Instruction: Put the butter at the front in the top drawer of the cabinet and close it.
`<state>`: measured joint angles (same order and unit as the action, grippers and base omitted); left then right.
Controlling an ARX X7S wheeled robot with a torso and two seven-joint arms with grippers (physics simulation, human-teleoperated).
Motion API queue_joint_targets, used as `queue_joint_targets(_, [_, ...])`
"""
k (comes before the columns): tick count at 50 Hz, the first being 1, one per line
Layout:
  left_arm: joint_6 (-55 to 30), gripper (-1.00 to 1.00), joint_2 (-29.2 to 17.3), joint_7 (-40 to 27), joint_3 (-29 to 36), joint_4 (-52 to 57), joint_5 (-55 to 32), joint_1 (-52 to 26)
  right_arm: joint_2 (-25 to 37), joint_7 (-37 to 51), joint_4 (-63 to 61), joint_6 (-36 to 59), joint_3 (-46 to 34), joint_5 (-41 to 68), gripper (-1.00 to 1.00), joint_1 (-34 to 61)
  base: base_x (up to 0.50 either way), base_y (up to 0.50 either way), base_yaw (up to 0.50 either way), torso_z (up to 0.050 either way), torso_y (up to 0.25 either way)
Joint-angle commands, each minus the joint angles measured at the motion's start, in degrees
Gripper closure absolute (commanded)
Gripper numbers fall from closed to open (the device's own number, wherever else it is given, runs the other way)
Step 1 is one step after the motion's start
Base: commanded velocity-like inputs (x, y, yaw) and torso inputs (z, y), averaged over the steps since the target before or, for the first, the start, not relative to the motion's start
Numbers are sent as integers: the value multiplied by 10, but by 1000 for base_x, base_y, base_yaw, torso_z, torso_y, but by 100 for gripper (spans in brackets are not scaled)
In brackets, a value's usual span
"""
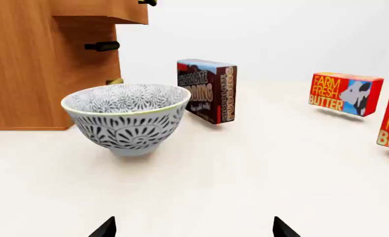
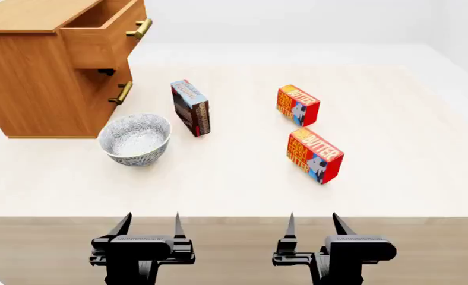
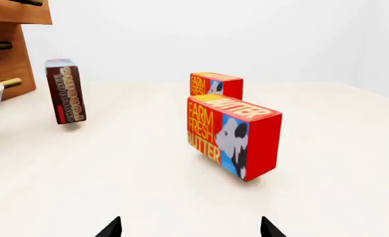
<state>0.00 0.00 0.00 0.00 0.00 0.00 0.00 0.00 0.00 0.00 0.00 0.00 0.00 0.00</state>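
While both arms wait at the near edge of the table [image 2: 408, 196], nothing has been grasped: the right gripper [image 2: 312, 224] and the left gripper [image 2: 149, 224] each stand with fingers parted and empty. Taking the bowl [image 2: 135, 139] as landmark, the butter [image 2: 314, 155] to be moved lies well to its right and slightly nearer the robot, with the second butter box [image 2: 297, 104] just beyond that. The front box sits directly ahead of the right gripper, so I judge that arm the better placed. Its long axis runs slantwise, away and to the left, so the wrist will likely need turning to close across the narrow faces. Behind the bowl and to its left stands the cabinet [image 2: 28, 89], its top drawer [image 2: 107, 35] already pulled out. Count: two butter boxes, one chocolate pudding box [image 2: 190, 108] just right of the bowl, one bowl, one cabinet
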Motion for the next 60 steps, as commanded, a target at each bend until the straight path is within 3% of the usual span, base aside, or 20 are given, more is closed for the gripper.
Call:
queue_joint_targets(1, [4,-100,-9,-10,11,-2,-9,0,9,13,-1,-1,-11,8,-100,0,0,0,0,0,0])
queue_joint_targets(10, [106,-100,-30,-31,26,24,-9,-1,26,41,-37,-58,-29,12,-100,-14,0,0,0,0,0])
queue_joint_targets(15, [111,-100,-39,-43,32,86,4,-4,36,49,-88,-58,-43,-2,-100,-21,0,0,0,0,0])
queue_joint_targets(18, [74,-100,-41,-43,31,127,-11,-11,40,51,-126,-30,-50,-7,-100,-18,0,0,0,0,0])
queue_joint_targets(22, [-49,-100,-47,-30,29,197,-75,-31,46,49,-174,29,-55,-4,-100,-2,0,0,0,0,0])
queue_joint_targets(28, [-332,-100,-71,-51,5,323,-180,-134,64,30,-272,202,-63,0,-100,62,0,0,0,0,0])
queue_joint_targets(34, [-682,-100,-97,-111,-43,386,-289,-392,77,5,-377,499,-58,23,-100,215,0,0,0,0,0])
queue_joint_targets(36, [-762,-100,-103,-118,-42,370,-307,-483,76,-5,-392,590,-50,36,-100,275,0,0,0,0,0])
queue_joint_targets(41, [-860,-100,-106,-124,-32,273,-315,-657,66,-18,-397,747,-22,64,-100,399,0,0,0,0,0])
queue_joint_targets(48, [-833,-100,-124,-91,44,12,-277,-879,54,-25,-362,888,10,80,-100,534,0,0,0,0,0])
queue_joint_targets(51, [-782,-100,-125,-54,88,-122,-258,-973,62,15,-316,900,31,138,-100,573,0,0,0,0,0])
queue_joint_targets(56, [-679,-100,-107,-9,138,-343,-216,-1093,111,213,-251,899,60,399,-100,618,0,0,0,0,0])
queue_joint_targets(60, [-564,-100,-82,30,172,-558,-177,-1183,125,276,-223,898,60,477,-100,643,0,0,0,0,0])
